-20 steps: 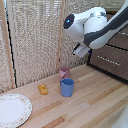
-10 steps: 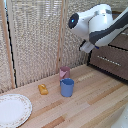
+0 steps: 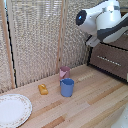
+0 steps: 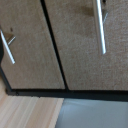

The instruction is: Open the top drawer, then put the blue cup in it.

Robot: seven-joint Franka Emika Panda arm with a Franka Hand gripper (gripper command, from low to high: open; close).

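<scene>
You cannot tell how the fingers stand: neither view shows them. In the exterior view you see only the white arm point(image 3: 102, 20), raised high at the exterior view's right, above the dark-brown cabinet point(image 3: 110, 62).

The wrist view fills with two dark wooden drawer fronts, parted by a thin black gap, each with a slim silver bar handle; the top drawer point(image 4: 90, 45) carries the longer visible stretch of handle point(image 4: 101, 25), and the other front point(image 4: 27, 55) shows only a short piece of its bar. Both fronts sit flush, so the top drawer reads as closed. Past the cabinet's edge you see a strip of light wood and a pale grey patch.

The blue cup point(image 3: 67, 87) stands upright on the bench point(image 3: 95, 102), near the middle of its back edge and well apart from the cabinet. A smaller pink cup point(image 3: 64, 72) stands just behind it, nearer the back edge. A small orange object point(image 3: 43, 89) lies near the blue cup, towards the exterior view's left. A white plate point(image 3: 12, 110) sits at the bench's front corner on that same side.

The bench is pale planked wood. Behind it runs a wall of woven beige screens in wooden frames point(image 3: 35, 40).
</scene>
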